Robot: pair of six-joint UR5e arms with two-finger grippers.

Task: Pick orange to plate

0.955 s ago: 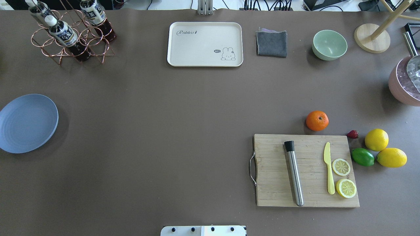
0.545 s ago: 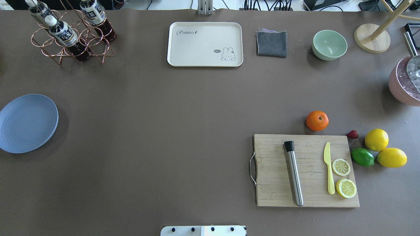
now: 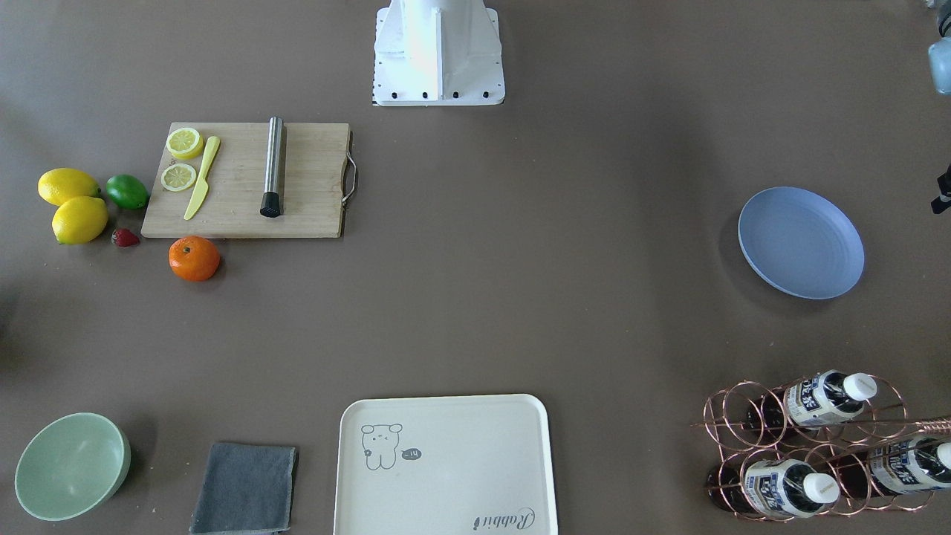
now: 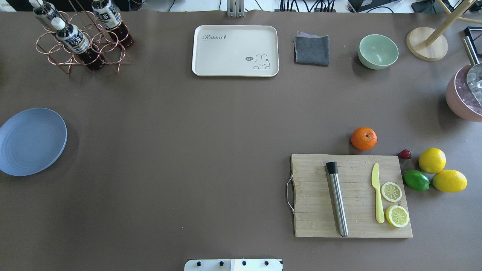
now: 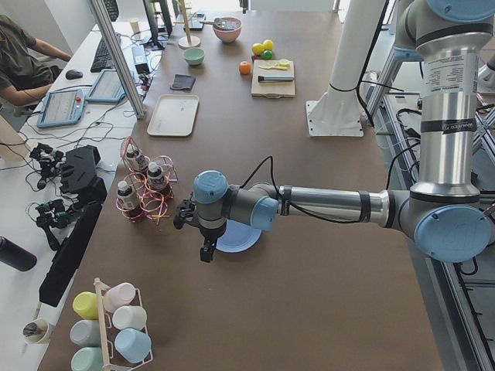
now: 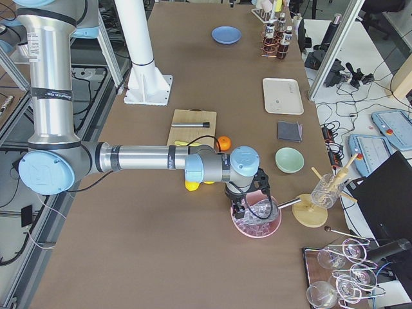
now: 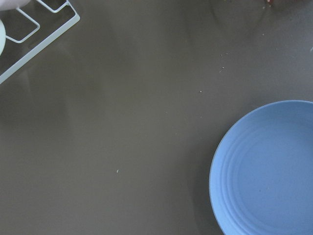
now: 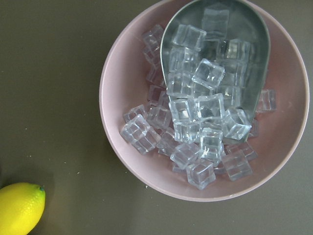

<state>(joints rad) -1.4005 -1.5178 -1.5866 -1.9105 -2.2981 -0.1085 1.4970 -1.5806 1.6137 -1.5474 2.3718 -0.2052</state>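
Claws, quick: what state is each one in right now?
Left claw: open, near the plate.
Right claw: open, above the ice bowl.

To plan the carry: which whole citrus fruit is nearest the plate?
The orange, beside the board; the lemons and lime lie beyond its right end.

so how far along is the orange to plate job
Nothing done yet: the orange sits on the table beside the cutting board, and the plate across the table is bare. No grasp is under way: the right gripper hangs over the ice bowl, away from the orange. Left: reach, grasp, carry, place.
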